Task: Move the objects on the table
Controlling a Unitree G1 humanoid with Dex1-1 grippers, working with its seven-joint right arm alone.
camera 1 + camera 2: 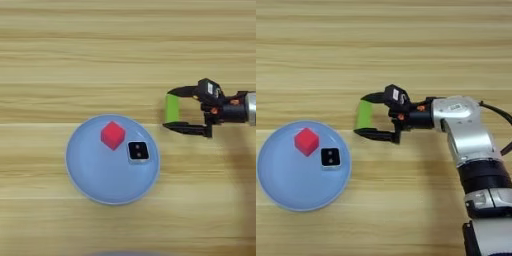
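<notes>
Right of the plate (82,172), the gripper (367,114) is straddling the green bar (364,116), jaws spread at its ends; stiff and light, it likely suits this lengthwise pinch.

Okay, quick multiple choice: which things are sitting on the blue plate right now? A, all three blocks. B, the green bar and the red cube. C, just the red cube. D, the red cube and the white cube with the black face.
D: the red cube and the white cube lie on the blue plate, while the green bar is off it, above the table, between the fingers of the right pincer.
</notes>
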